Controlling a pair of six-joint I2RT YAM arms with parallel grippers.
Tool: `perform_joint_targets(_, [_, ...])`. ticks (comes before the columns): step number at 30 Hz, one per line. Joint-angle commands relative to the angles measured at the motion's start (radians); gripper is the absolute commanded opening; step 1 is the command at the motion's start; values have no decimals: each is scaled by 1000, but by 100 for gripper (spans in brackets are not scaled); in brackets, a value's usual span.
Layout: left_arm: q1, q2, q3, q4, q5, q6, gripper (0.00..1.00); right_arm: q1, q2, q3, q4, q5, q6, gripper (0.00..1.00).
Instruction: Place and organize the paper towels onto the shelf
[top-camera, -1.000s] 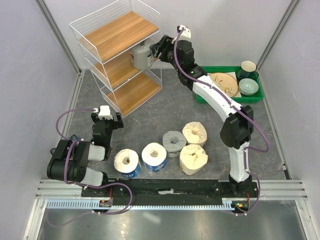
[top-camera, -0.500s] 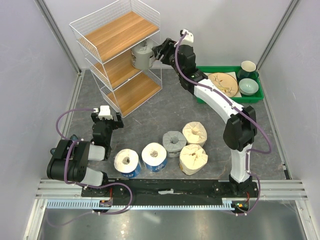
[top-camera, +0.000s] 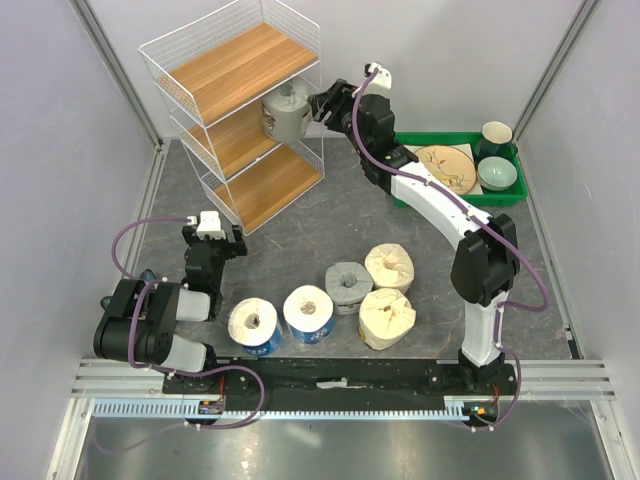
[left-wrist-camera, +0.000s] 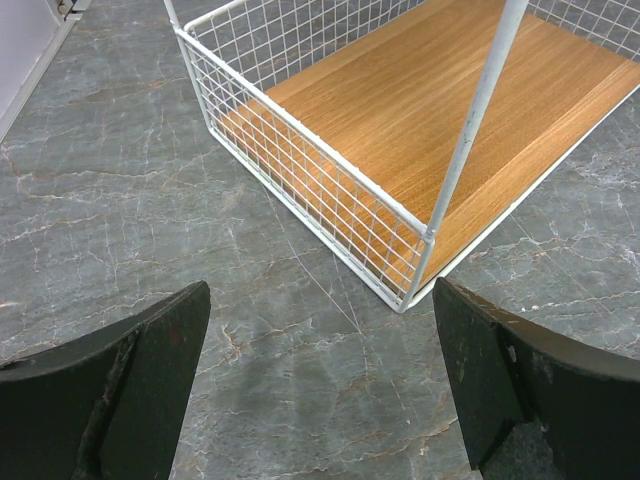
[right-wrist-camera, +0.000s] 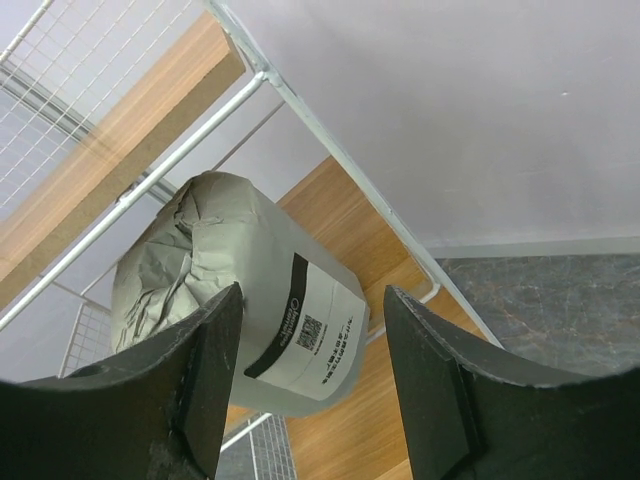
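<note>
The shelf (top-camera: 230, 70), a white wire rack with three wooden tiers, stands at the back left. A grey-wrapped paper towel roll (top-camera: 286, 115) sits at the right edge of its middle tier (right-wrist-camera: 400, 400). My right gripper (top-camera: 314, 104) is part open beside this roll (right-wrist-camera: 250, 290). The left finger is against the roll and the right finger stands apart from it. On the floor lie two blue rolls (top-camera: 252, 325) (top-camera: 308, 314), a grey roll (top-camera: 348, 285) and two cream rolls (top-camera: 389, 266) (top-camera: 386, 317). My left gripper (top-camera: 213, 245) is open and empty, facing the shelf's bottom tier (left-wrist-camera: 440, 130).
A green tray (top-camera: 455, 195) at the back right holds a plate (top-camera: 447, 165), a dark cup (top-camera: 495, 135) and a bowl (top-camera: 497, 173). Grey walls close in the left, back and right sides.
My right gripper has carried the grey roll slightly farther onto the middle tier and its right finger stands apart from the roll. The left arm has not moved.
</note>
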Motion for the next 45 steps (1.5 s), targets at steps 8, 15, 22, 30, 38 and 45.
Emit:
perform_joint_targets(8, [2, -1, 16, 45, -7, -2, 100, -4, -32, 42, 103, -30, 5, 68])
perform_joint_targets(15, [2, -3, 16, 45, -7, 0, 100, -4, -39, 8, 18, 57, 4, 68])
perform_joint_targets(22, [2, -1, 16, 43, -7, -2, 100, -6, 33, 95, -58, 39, 19, 68])
perform_joint_targets(30, [2, 0, 16, 45, -7, 0, 100, 10, 108, 174, -103, -41, 31, 68])
perform_joint_targets(38, [2, -3, 16, 45, -7, -2, 100, 40, 139, 198, -109, -70, 22, 68])
perform_joint_targets(45, [2, -3, 16, 45, -7, -2, 100, 53, 160, 229, -111, -79, 25, 68])
